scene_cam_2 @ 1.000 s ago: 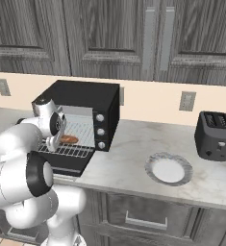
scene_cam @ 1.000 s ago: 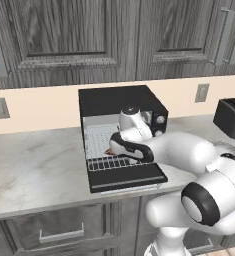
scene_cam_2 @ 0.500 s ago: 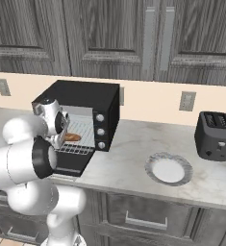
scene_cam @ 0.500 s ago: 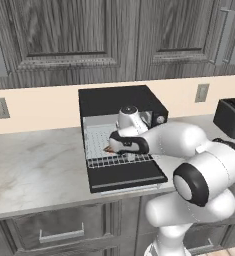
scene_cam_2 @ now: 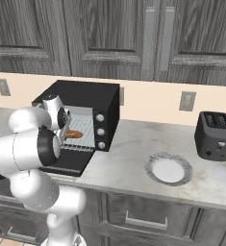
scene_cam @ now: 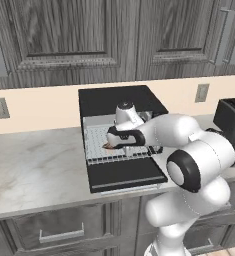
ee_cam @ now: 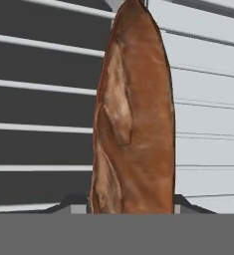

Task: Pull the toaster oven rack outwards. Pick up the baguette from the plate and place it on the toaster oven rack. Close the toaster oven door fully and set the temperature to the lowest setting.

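One toaster [scene_cam_2: 214, 136] and an emptied plate [scene_cam_2: 168, 169] are seen on the counter [scene_cam_2: 129, 153] well away from the jaws. Nothing but the baguette is seen between the jaws and the oven [scene_cam: 120, 102], whose door [scene_cam: 125, 174] is folded flat. The baguette [ee_cam: 133, 114] is held between the jaws of the gripper [scene_cam: 112, 142], which is half closed on it, just over the pulled-out rack [scene_cam: 101, 150].

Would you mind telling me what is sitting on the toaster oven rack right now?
The baguette lies over the toaster oven rack, with the gripper closed around it. The arm covers the right part of the rack, so anything there cannot be seen.
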